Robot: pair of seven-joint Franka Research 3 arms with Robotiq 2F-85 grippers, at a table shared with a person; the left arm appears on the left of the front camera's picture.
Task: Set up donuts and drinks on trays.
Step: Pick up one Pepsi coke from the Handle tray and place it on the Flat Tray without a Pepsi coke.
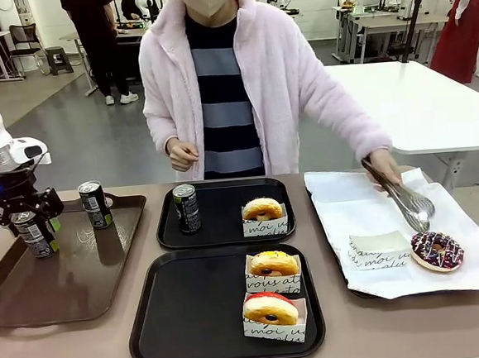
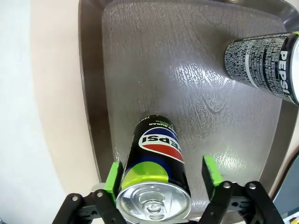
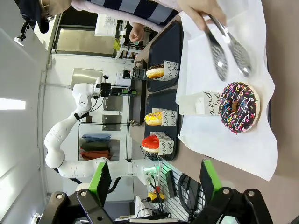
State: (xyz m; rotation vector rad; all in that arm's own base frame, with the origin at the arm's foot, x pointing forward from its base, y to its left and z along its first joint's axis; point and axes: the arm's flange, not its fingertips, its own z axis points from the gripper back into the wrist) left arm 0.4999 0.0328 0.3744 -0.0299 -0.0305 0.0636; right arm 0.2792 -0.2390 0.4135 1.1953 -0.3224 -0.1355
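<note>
Left wrist view: can [image 2: 156, 163] between fingers [image 2: 113, 176]

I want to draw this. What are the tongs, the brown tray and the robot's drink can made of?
The tongs look like bare shiny metal: silvery, with bright glints. The brown tray seems glossy plastic with a pressed grain. The drink can is probably thin metal: silver top, printed dark sides.

Each can [image 2: 156, 158] reads PEPSI; a donut box [image 1: 264, 225] reads "moi".
</note>
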